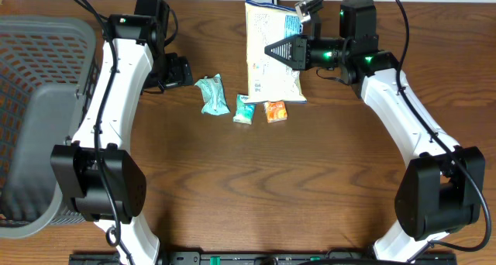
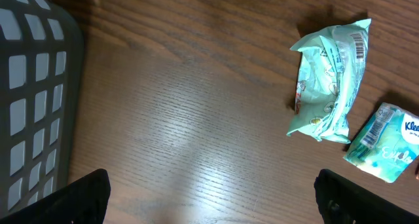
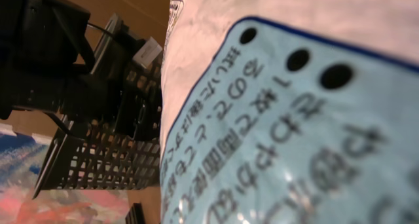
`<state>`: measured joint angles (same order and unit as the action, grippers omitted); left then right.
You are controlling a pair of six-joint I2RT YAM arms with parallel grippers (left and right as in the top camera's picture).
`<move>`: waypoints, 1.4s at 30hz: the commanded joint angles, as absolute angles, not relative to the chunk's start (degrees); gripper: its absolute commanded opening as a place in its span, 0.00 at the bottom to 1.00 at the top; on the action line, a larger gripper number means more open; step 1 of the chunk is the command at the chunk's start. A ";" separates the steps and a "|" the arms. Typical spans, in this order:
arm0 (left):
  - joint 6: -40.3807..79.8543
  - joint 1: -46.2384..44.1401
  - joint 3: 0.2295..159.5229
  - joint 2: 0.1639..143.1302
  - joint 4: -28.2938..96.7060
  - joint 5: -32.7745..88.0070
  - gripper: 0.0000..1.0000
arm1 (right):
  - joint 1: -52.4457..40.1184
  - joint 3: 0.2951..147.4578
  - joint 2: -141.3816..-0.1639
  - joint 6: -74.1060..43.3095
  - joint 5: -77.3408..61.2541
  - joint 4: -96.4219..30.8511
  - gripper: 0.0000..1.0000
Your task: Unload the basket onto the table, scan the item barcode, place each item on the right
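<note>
Bag point(image 1: 263, 79), white with blue print, is at the far middle of the table point(image 1: 310, 187). The right gripper point(image 1: 269, 49) reaches in from the right with its fingers squeezed together on it; up close, its camera sees the bag's lettering, with the left arm and the basket beyond. The left gripper point(image 1: 177, 71) hangs over bare wood to the left, spread wide and holding nothing. Just near of the bag lie a teal packet point(image 1: 211, 94) with a barcode facing up, a small tissue pack point(image 1: 244, 108) and an orange packet point(image 1: 275, 111). A grey basket point(image 1: 35, 102) stands at the left edge.
</note>
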<state>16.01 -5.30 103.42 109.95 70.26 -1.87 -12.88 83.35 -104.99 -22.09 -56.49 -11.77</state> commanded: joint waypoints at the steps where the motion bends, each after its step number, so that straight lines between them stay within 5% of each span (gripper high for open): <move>1: 15.07 -5.15 102.85 109.84 70.46 -2.61 0.98 | -13.34 83.72 -104.20 -20.91 -56.88 -11.60 0.01; 15: 15.07 -5.15 102.85 109.84 70.46 -2.63 0.98 | -13.34 83.70 -104.20 -20.73 -56.60 -11.84 0.01; 22: 15.07 -5.15 102.85 109.84 70.46 -2.61 0.98 | -13.39 83.70 -104.20 -20.67 -45.91 -17.87 0.01; 37: 15.07 -5.15 102.85 109.84 70.46 -2.63 0.98 | -13.61 84.05 -104.12 -6.68 20.60 -35.35 0.01; 42: 15.07 -5.15 102.85 109.84 70.46 -2.63 0.98 | -13.61 84.05 -104.16 -2.63 32.08 -38.22 0.01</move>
